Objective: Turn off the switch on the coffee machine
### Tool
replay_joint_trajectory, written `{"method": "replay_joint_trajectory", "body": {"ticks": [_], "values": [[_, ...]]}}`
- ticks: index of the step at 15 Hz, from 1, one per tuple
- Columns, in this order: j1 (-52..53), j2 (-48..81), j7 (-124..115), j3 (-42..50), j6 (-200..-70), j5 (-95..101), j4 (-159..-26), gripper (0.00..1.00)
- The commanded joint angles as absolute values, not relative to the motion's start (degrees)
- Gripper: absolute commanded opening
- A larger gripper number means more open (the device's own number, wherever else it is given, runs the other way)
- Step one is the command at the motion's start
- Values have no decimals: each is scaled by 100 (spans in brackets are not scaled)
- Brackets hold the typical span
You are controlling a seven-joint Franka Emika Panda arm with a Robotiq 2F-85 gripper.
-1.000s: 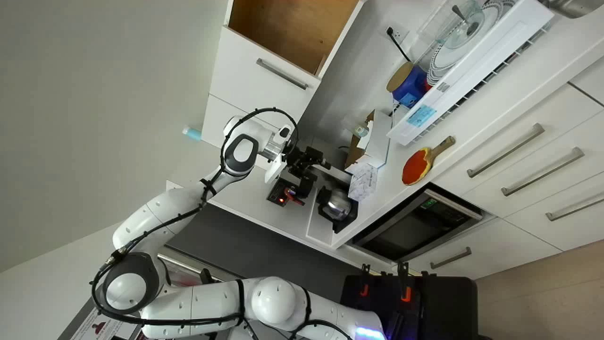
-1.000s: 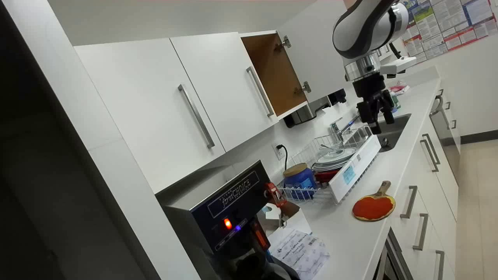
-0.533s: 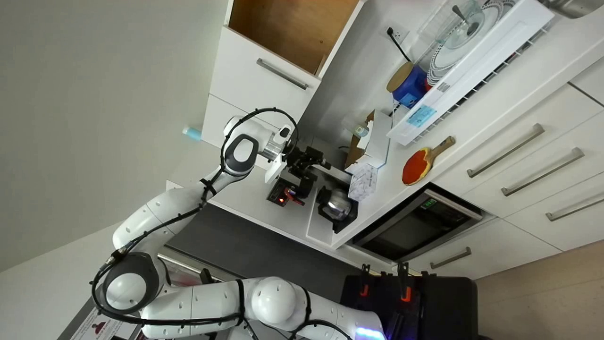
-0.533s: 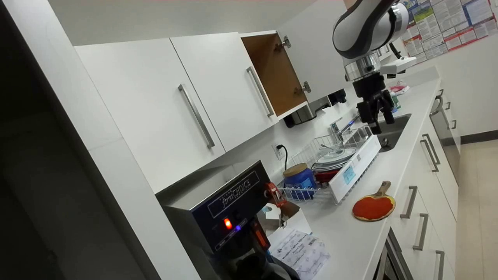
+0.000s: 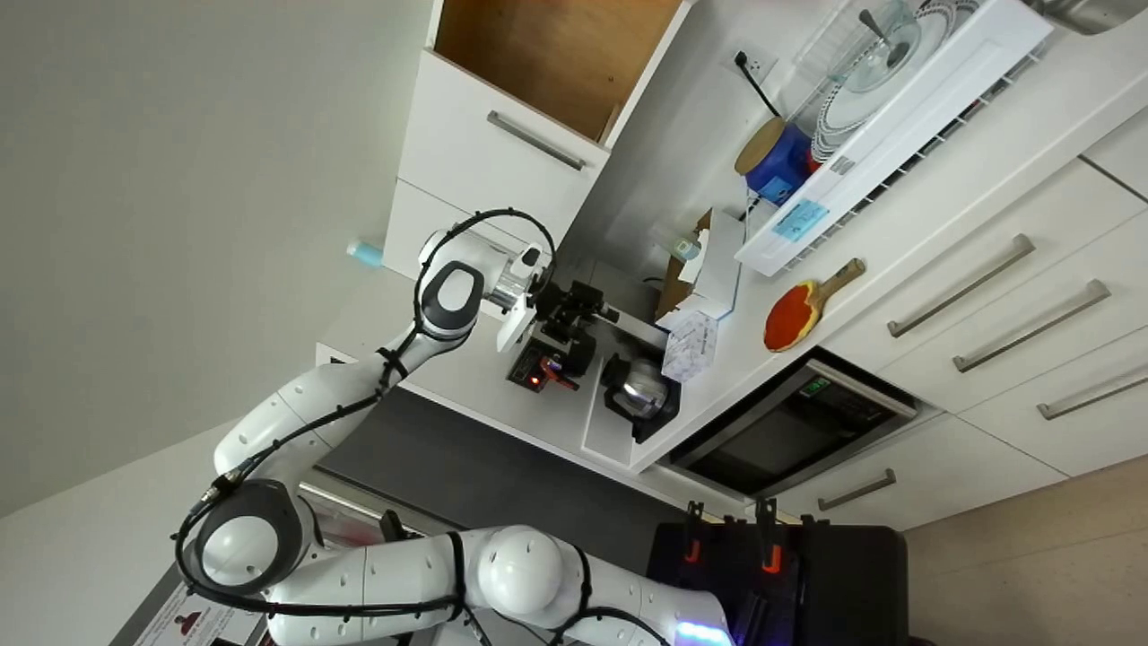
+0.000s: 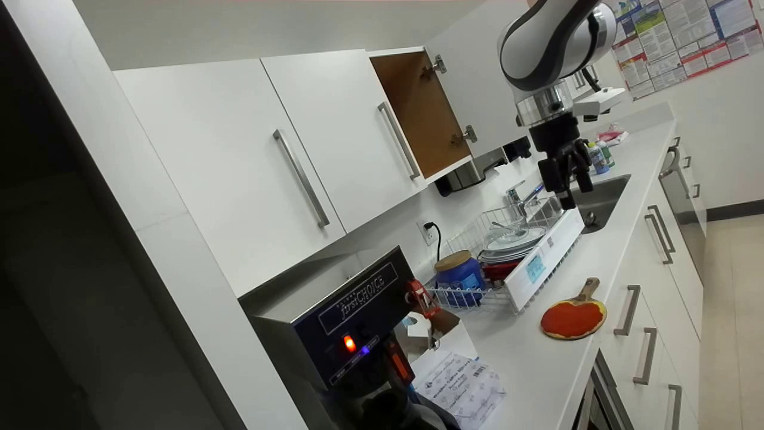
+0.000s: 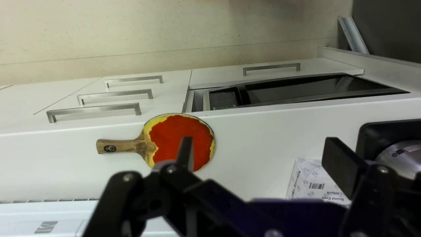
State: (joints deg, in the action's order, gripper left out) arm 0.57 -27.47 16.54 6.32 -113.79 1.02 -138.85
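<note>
The black coffee machine (image 5: pixel 527 361) with silver sides stands on the counter. Its shiny steel cup (image 5: pixel 642 389) sits at its front. The machine's dark front panel (image 6: pixel 358 307) shows in an exterior view. An orange-red switch light (image 6: pixel 350 343) glows on the panel, and it also shows lit in an exterior view (image 5: pixel 534 380). In the wrist view only the black base and part of the steel cup (image 7: pixel 404 158) show at the right edge; the switch is out of view there. My gripper (image 7: pixel 260 143) (image 6: pixel 576 192) is open and empty. It hangs in the air, apart from the machine.
A red paddle (image 7: pixel 179 140) lies near the counter edge. A stirrers box (image 7: pixel 315 184) lies beside the machine. A dish rack (image 6: pixel 543 263) with plates and a blue jar (image 6: pixel 459 278) stand farther along. An upper cabinet door is open. A dark oven (image 5: pixel 794 426) is built in below.
My gripper and wrist have shifted slightly to the left in both exterior views during the last half second. The switch light stays lit. Nothing else has visibly moved.
</note>
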Motion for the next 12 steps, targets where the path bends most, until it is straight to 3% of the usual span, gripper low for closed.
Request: {"method": "replay_joint_trajectory", "body": {"ticks": [1,12], "values": [[173,-3072,1293,217,-11392,127,-14152,100],[1155,-3074,1358,-273,-11362,-985,-14361,100]]}}
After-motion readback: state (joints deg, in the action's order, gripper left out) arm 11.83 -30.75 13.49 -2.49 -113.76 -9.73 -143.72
